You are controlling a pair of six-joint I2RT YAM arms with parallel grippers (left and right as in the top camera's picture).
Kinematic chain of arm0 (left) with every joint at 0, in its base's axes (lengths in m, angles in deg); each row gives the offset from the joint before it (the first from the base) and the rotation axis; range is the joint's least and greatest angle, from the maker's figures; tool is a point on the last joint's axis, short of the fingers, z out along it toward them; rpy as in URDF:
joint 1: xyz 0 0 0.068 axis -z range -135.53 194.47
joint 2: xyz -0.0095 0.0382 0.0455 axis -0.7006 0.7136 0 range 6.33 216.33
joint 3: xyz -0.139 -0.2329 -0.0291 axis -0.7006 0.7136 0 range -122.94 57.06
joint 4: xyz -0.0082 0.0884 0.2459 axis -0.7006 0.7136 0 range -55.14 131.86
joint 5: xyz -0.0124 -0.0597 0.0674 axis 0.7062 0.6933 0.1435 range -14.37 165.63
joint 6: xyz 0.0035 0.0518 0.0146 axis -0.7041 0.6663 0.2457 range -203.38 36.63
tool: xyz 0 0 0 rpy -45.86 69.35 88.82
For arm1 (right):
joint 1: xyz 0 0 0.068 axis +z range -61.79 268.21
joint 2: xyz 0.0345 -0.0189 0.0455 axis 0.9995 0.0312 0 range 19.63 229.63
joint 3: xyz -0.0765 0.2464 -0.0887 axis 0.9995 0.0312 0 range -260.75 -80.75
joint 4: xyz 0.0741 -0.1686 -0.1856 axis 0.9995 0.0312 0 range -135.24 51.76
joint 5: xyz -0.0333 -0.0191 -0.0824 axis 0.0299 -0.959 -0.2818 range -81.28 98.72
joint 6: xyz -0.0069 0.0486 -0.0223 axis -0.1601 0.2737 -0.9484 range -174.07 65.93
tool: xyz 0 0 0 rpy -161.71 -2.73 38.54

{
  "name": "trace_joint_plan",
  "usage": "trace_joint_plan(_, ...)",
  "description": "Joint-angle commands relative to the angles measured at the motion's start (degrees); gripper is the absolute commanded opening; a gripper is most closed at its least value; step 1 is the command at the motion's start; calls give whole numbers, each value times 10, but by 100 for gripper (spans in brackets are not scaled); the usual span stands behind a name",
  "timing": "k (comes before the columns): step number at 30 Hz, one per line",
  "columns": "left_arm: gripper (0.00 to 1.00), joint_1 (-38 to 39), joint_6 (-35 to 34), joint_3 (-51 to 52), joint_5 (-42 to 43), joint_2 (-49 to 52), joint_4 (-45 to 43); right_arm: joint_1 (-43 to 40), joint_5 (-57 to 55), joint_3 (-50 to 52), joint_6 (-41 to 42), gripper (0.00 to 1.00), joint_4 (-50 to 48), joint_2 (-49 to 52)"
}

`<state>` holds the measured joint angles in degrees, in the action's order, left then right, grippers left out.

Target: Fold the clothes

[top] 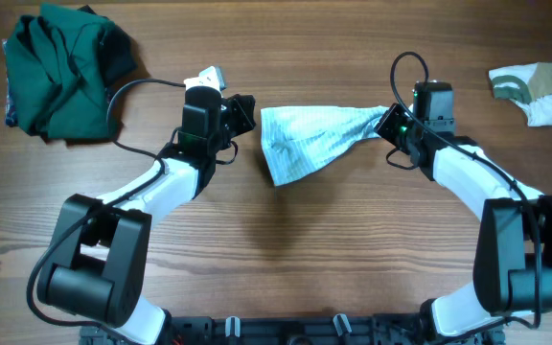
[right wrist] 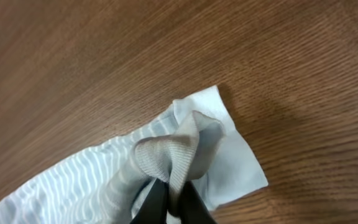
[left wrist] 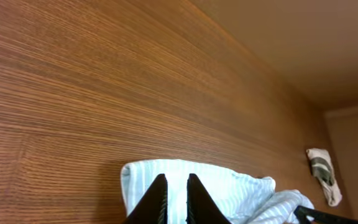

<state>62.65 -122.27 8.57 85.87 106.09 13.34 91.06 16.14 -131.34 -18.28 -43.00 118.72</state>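
Striped garment (top: pixel 305 144): lying mid-table (top: pixel 276 259), nearer the far edge. Being pinched at its bunched end by the right gripper (right wrist: pixel 169 199), clamped on cloth, probably for pulling it taut. Being left untouched at the opposite edge by the left gripper (left wrist: pixel 176 180), nearly closed, empty in the air.

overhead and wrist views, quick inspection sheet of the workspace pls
surface: wooden table, brown grain
job's things: striped garment mid-table, bunched at one end; dark green garment heaped far left; white-and-olive piece far right
clutter: nothing seen
grippers: right gripper shut on the striped garment's end; left gripper in the air short of its other edge, empty
cables: black cable loops by each wrist
surroundings: plain tan area beyond the table edge
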Motion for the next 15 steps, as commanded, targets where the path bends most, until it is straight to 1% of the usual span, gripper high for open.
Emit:
trace_joint_plan(1,20,16,12,-4,-1,5,-2,2,-3,2,4,4,0,17)
trace_joint_plan(2,27,21,12,-4,27,5,-2,2,-3,2,3,4,2,17)
trace_joint_plan(3,41,24,12,-4,66,3,0,2,-3,2,3,4,2,17)
trace_joint_plan(4,49,26,12,-4,122,1,4,2,-3,2,2,4,2,17)
trace_joint_plan(5,55,26,12,-4,184,-3,15,2,-3,2,2,4,3,17)
trace_joint_plan(6,54,26,11,-4,233,-10,37,2,-3,2,2,4,3,17)
trace_joint_plan(8,43,25,7,-4,247,-28,100,2,-3,2,2,4,2,17)
trace_joint_plan(9,42,24,7,-4,245,-41,135,2,-3,2,2,4,2,17)
trace_joint_plan(10,43,24,7,-4,236,-54,164,2,-3,2,2,4,2,17)
trace_joint_plan(12,53,19,7,-4,193,-88,250,2,-3,2,2,4,3,17)
trace_joint_plan(15,61,13,8,-4,144,-135,366,2,-3,2,2,4,3,17)
